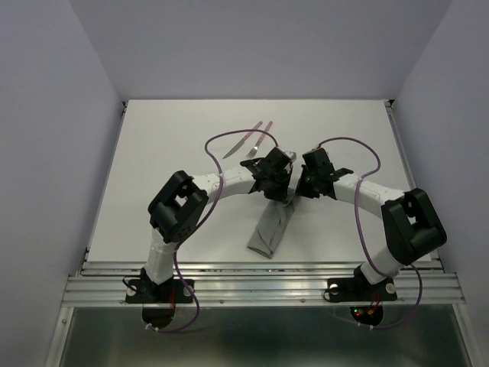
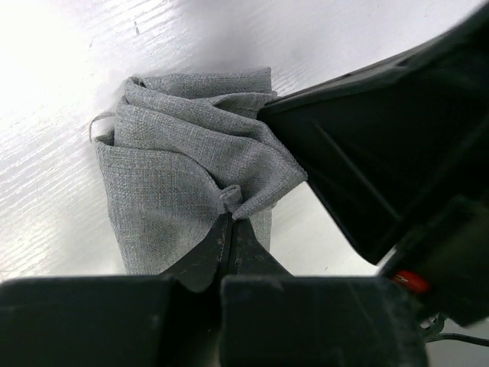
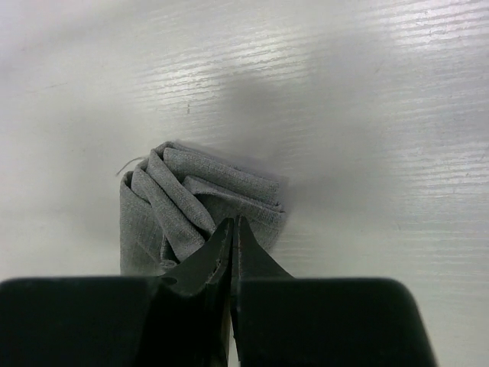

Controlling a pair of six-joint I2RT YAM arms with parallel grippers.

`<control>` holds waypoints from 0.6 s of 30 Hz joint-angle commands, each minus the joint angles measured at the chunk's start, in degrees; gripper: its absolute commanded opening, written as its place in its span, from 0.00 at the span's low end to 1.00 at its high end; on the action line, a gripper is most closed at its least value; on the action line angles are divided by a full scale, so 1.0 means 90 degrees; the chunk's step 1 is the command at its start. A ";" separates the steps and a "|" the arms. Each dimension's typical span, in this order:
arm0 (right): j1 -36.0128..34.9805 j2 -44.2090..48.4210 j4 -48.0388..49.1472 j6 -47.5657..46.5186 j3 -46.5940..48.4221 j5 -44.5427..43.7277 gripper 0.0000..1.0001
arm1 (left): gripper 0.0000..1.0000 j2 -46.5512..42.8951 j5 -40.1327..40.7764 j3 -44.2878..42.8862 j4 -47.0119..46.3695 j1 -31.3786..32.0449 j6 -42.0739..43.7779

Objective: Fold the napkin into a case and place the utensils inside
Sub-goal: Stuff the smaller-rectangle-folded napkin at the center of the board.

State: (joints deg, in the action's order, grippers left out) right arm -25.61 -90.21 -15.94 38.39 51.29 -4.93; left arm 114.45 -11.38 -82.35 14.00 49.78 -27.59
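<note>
Right, logging the napkin (image 1: pixel 269 233) as a long grey strip lying near the centre of the table (image 1: pixel 153 153), far end bunched into loose pleats right under both grippers. Marking the left gripper (image 2: pixel 231 218) as clamped tight on a small nub of cloth at that bunched end. Marking the right gripper (image 3: pixel 231 229) as closed too, tips right against the pleats; cannot tell about any fold caught between. Placing the utensils (image 1: pixel 256 138) further back on the table, side by side, apart from the napkin and untouched.

Judging the step as mid-fold, with no usable case yet.

Flagging risks:
- Could lose the left pinch, given so little cloth caught, and drop the end on any pull.
- Could drag the pleats into a tighter wad instead of a flat pouch, if pulling both ways at once.
- Might knock fingers together, given both grippers crowded at one end.
- Might also fold the opening shut and leave no way in for the utensils.
</note>
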 commanded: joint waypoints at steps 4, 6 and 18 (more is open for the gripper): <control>-0.0065 0.0385 0.0287 0.0177 -0.0181 0.0020 0.01 | 0.00 -0.0637 -0.0425 0.0468 -0.0569 -0.0131 -0.0137; -0.0065 0.0434 0.0258 0.0216 -0.0201 0.0001 0.01 | 0.00 -0.0637 -0.0435 0.0507 -0.0569 -0.0140 -0.0137; -0.0339 0.0512 -0.0035 -0.0174 -0.0093 0.0079 0.15 | 0.00 -0.1164 -0.0386 0.0936 -0.1184 -0.0277 -0.0342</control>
State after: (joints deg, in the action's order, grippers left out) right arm -27.29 -87.33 -16.16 38.33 49.87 -4.34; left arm 107.39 -13.98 -74.48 6.90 48.16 -30.28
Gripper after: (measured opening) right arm 0.132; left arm 0.025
